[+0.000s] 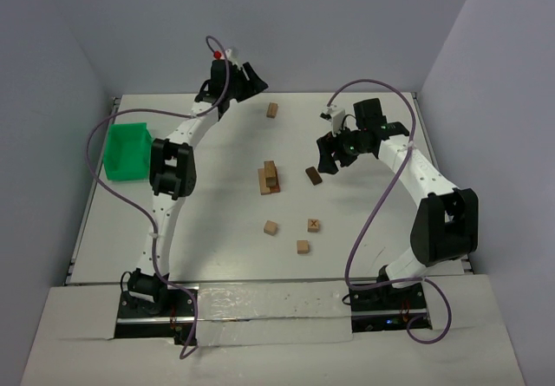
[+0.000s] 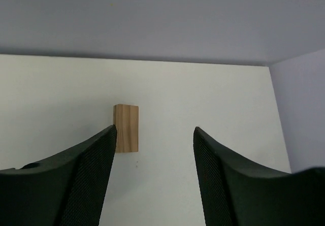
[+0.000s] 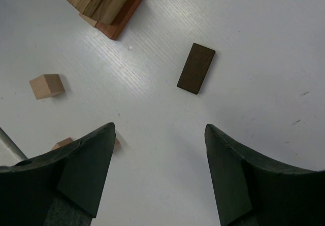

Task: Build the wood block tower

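Observation:
The tower (image 1: 270,179) is a short stack of tan wood blocks on a reddish base at the table's middle; it also shows in the right wrist view (image 3: 108,5). A dark brown block (image 1: 313,175) lies flat just right of it, and shows ahead of the right fingers (image 3: 196,68). A tan bar (image 1: 272,110) lies at the back, seen in the left wrist view (image 2: 126,128) just ahead of the left finger. My left gripper (image 1: 254,79) (image 2: 155,134) is open and empty. My right gripper (image 1: 326,155) (image 3: 160,129) is open and empty above the table.
A loose tan cube (image 1: 271,227), an X-marked block (image 1: 314,225) and another cube (image 1: 303,246) lie nearer the front. The cube (image 3: 46,86) shows left in the right wrist view. A green tray (image 1: 127,150) stands at the left edge. Walls enclose the table.

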Available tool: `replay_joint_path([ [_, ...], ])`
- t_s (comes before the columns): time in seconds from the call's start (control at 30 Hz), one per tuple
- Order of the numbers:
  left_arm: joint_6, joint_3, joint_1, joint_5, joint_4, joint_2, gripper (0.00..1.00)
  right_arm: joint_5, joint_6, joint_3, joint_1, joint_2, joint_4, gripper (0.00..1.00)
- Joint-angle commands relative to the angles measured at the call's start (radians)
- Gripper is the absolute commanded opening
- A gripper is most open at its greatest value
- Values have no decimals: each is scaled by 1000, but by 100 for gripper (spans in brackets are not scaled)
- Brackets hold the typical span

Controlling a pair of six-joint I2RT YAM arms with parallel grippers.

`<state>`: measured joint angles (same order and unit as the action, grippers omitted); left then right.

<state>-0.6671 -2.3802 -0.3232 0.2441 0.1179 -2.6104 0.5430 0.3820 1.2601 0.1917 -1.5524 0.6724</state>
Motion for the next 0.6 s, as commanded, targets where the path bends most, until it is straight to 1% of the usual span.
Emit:
replay_joint_path([
  [0.0, 238, -18, -83, -151, 120, -30, 75, 8, -8, -4, -3, 16, -27, 78],
  [0.07, 280, -34, -93, -184, 153, -40, 76, 10, -10, -4, -3, 11, -30, 78],
  [0.2, 301, -81, -99, -206, 199, -73, 76, 20, -18, -2, -4, 5, -37, 78],
  [0.37, 352, -96, -124, -238, 207, -101, 75, 17, -19, -11, -3, 17, -37, 78],
  [0.47, 373, -105, -142, -293, 200, -116, 75, 11, -18, -15, -3, 23, -37, 78],
  [0.57, 384, -141, -149, -305, 199, -136, 73, 9, -18, -16, -4, 26, -36, 78],
])
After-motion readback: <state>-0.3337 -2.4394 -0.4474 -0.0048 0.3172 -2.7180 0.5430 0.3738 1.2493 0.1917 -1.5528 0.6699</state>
